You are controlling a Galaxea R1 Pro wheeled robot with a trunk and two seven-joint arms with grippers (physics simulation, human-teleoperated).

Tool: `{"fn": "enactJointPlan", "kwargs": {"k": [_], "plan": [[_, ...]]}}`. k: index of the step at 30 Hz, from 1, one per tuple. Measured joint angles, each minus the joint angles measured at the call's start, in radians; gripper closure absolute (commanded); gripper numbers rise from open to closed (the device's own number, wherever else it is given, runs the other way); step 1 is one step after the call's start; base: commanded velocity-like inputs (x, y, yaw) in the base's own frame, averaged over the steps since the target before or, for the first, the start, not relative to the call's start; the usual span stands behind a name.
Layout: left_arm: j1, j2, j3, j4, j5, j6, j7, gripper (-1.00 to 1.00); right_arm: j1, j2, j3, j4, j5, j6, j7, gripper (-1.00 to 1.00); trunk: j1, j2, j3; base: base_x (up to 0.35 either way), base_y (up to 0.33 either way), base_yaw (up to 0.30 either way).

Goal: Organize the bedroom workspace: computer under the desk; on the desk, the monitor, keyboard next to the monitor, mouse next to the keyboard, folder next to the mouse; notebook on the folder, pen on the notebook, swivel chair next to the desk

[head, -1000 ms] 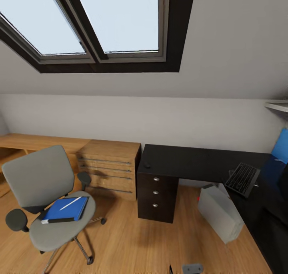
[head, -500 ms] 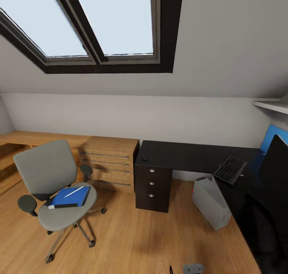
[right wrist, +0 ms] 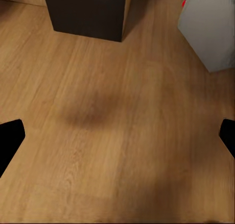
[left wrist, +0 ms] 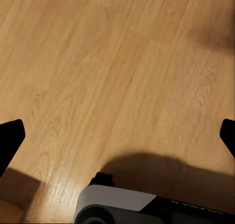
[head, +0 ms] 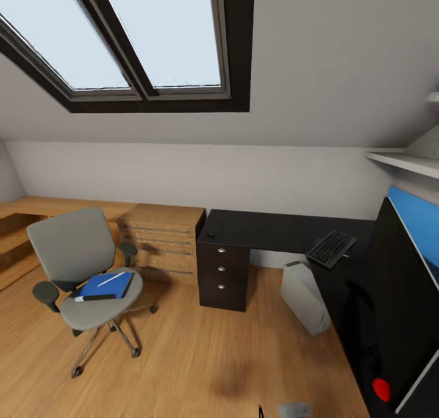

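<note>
No writing can be read anywhere. On the grey seat of the swivel chair (head: 85, 272) lies the blue folder (head: 105, 286), over a black notebook (head: 91, 297) whose edge peeks out, with the white pen (head: 110, 279) slanting across it. The black worktop (head: 268, 230) carries the keyboard (head: 330, 248), angled, near the monitor (head: 402, 308). The grey computer (head: 303, 296) leans on the floor beside the worktop's drawers (head: 222, 275). The left pincer (left wrist: 117, 136) and right pincer (right wrist: 117, 136) both hang spread wide over bare planks.

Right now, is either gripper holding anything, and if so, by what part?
Nothing is held. The left gripper and right gripper both hang open over the bare wood plank floor, fingertips wide apart with nothing between them.
</note>
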Motion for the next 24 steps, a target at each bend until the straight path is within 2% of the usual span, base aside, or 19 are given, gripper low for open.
{"fn": "enactJointPlan", "kwargs": {"k": [16, 24], "plan": [[0.000, 0.000, 0.000, 0.000, 0.000, 0.001, 0.000, -1.00, 0.000, -0.001, 0.000, 0.000, 0.000, 0.002, 0.000, -1.00, 0.000, 0.000, 0.000, -0.303, -0.206, 0.000], [0.000, 0.001, 0.000, 0.000, 0.000, 0.001, -0.001, -1.00, 0.000, 0.001, 0.001, 0.000, -0.001, 0.002, 0.000, -1.00, 0.000, 0.000, 0.000, -0.326, -0.076, 0.000]]}}
